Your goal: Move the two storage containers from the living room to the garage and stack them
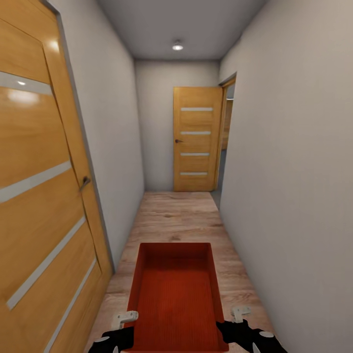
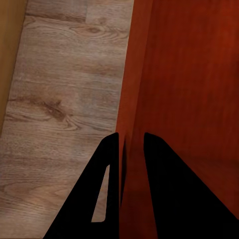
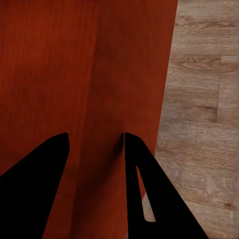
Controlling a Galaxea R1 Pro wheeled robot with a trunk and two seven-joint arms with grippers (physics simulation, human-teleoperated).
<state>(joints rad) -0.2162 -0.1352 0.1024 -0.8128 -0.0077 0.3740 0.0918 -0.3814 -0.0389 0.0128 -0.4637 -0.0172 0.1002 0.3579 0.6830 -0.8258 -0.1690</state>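
Here, your left claw point(image 2: 132, 142) is clenched on the left side wall of the storage container point(image 1: 176, 299); in the left wrist view one black finger point(image 2: 99, 194) sits on the outside of that thin wall and the other on the inside, both pressed close to it; your right claw point(image 3: 94, 142) grips the opposite side wall the same way, one finger point(image 3: 149, 194) outside and one inside, though the inner one stands a little off the wall. The orange-red container is lidless and hangs between the two claws, low and central in your head view, its long axis pointing straight ahead down the hallway; its ribbed bottom is bare. Beneath it lies the light wood-plank floor point(image 1: 181, 215); pale grey walls close in on both sides. A wooden door point(image 1: 39, 196) with pale horizontal strips stands close on your left; another door point(image 1: 196, 139) of the same kind stands open at the far end, beside an opening on the right; a round ceiling light point(image 1: 177, 46) glows above.
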